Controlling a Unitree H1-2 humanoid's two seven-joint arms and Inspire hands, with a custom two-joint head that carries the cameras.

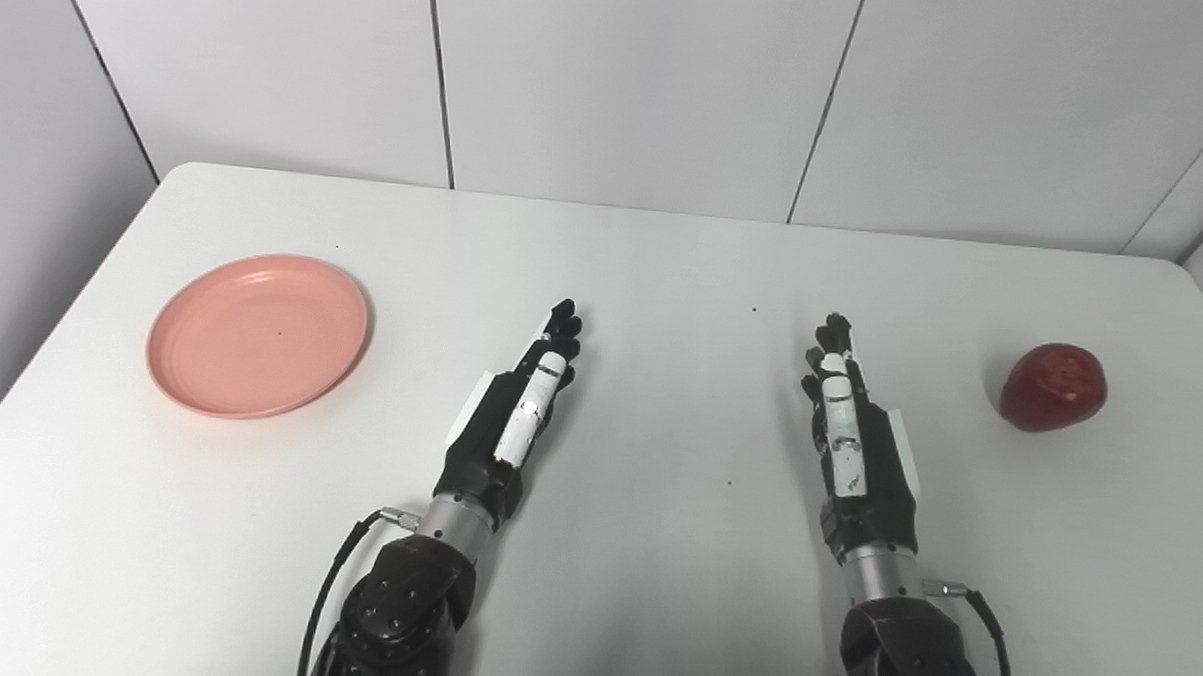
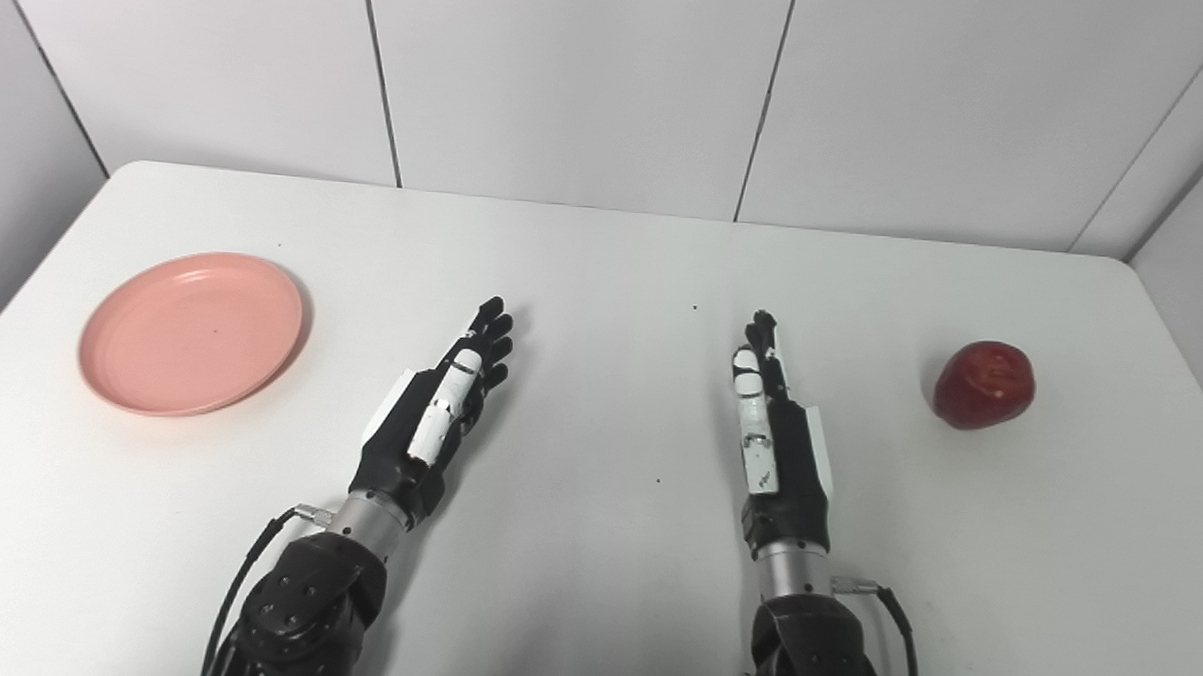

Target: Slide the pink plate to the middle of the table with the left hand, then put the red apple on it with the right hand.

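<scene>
White panelled walls close off the far side of a plain white table [image 1: 664,280] with rounded corners.

Item 1: a round, shallow pink plastic plate [image 1: 258,335] lies flat near the table's left edge, well apart from both hands and not yet at the middle. It appears light and rigid, with a low raised rim. On this smooth top it should slide readily; fingertips laid on the near or left rim, or pressed flat inside the well, would likely push it. Too steep a press on the rim could tip it.

Item 2: a glossy red apple [image 1: 1053,386] sits near the right edge, standing on the table. It looks firm, rounded and fairly smooth, so it may roll if nudged. A wrap around its widest part seems the safest hold.

Left robot hand [image 1: 519,410]: fingers extended and close together, pointing toward the far wall, holding nothing; whether it rests on the table cannot be told.

Right robot hand [image 1: 853,437]: likewise stretched flat, empty, well short of the apple.
</scene>
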